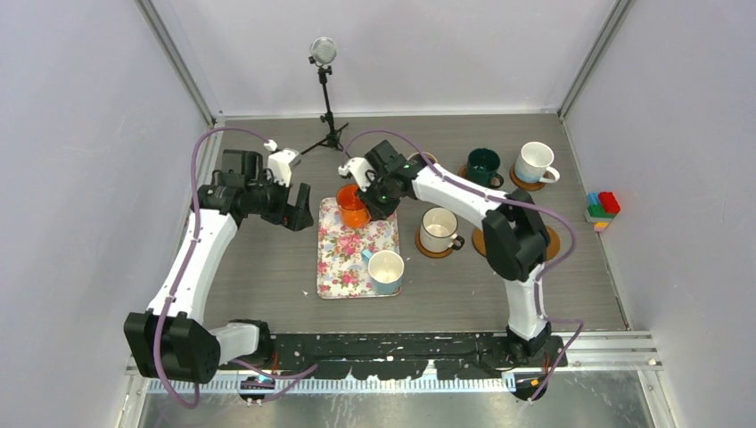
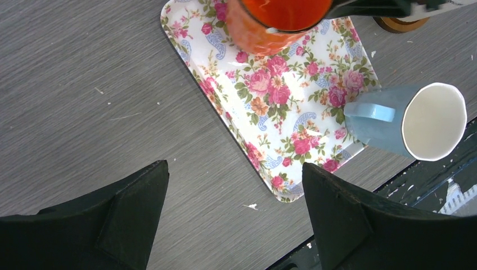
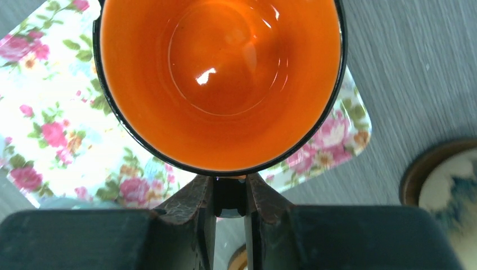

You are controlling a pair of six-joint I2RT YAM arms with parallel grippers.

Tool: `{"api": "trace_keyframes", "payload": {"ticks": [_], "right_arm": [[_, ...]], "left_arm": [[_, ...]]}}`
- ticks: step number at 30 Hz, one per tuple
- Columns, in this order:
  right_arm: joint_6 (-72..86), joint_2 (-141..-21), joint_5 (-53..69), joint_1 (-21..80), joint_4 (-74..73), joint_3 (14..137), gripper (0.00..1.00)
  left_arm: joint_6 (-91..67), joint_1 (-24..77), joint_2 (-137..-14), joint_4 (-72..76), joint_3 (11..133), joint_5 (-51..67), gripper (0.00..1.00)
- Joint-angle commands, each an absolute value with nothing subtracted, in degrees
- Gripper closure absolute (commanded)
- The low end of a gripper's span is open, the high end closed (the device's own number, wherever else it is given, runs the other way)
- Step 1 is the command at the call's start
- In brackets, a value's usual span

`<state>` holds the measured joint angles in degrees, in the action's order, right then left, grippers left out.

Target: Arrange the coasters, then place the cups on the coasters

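Black fingers of the left hand (image 1: 291, 212) stand wide apart, released and grasping nothing, above the grey bench (image 1: 267, 276) at centre left, just beside the flowered tray (image 1: 343, 267). At the tray's upper end is the orange mug (image 1: 353, 206). The right hand (image 1: 375, 200) is clenched on it, fingers pinched together just under the rim. Whether the mug touches the tray I cannot tell. A blue mug (image 1: 386, 271) stands on the tray's lower right corner. Right of the tray a cream mug (image 1: 439, 229) rests on a coaster (image 1: 431, 251). At upper right, a green mug (image 1: 484, 166) and a white mug (image 1: 535, 161) each stand on a coaster of their own.
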<state>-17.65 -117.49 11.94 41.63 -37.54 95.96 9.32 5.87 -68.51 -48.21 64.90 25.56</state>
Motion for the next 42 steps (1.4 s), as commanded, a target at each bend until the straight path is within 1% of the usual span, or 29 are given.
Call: {"api": "trace_keyframes", "payload": {"ticks": [1, 5, 11, 15, 19, 23, 28, 31, 36, 42], "right_arm": [[-15.7, -104.6, 13.0, 40.0, -33.9, 94.0, 1.0], [-15.0, -98.5, 13.8, 37.3, -33.8, 91.4, 0.99], [-15.3, -88.2, 15.7, 29.9, -35.4, 84.4, 0.99], [-14.5, -78.7, 21.1, 20.6, -36.1, 76.7, 0.99], [-18.5, -68.0, 22.0, 13.7, -38.4, 68.1, 0.99], [-21.2, -61.7, 24.3, 5.8, -41.1, 62.0, 0.99], [-26.4, -58.6, 27.2, -4.3, -44.2, 55.9, 1.0], [-30.4, -58.0, 26.0, -7.3, -44.6, 52.5, 1.0], [-33.7, -59.0, 22.3, -9.0, -40.8, 47.7, 1.0], [-33.9, -63.6, 21.0, -9.1, -34.0, 44.2, 1.0]], "left_arm": [[8.9, 5.5, -69.3, -46.2, 65.7, 27.0, 0.08], [9.2, 5.6, -69.9, -46.3, 65.9, 26.8, 0.01], [9.1, 5.6, -70.9, -46.2, 66.1, 27.2, 0.0], [8.8, 5.5, -71.3, -46.1, 66.1, 27.4, 0.0], [8.3, 5.6, -71.8, -45.3, 65.9, 27.2, 0.0], [8.0, 5.6, -72.5, -45.2, 66.2, 27.4, 0.0], [8.0, 5.6, -73.1, -45.6, 67.0, 27.6, 0.0], [8.0, 5.5, -72.8, -45.4, 66.8, 27.5, 0.0], [8.1, 5.5, -72.5, -44.9, 66.2, 27.6, 0.0], [8.4, 5.5, -72.5, -45.0, 66.2, 27.5, 0.0]]}}
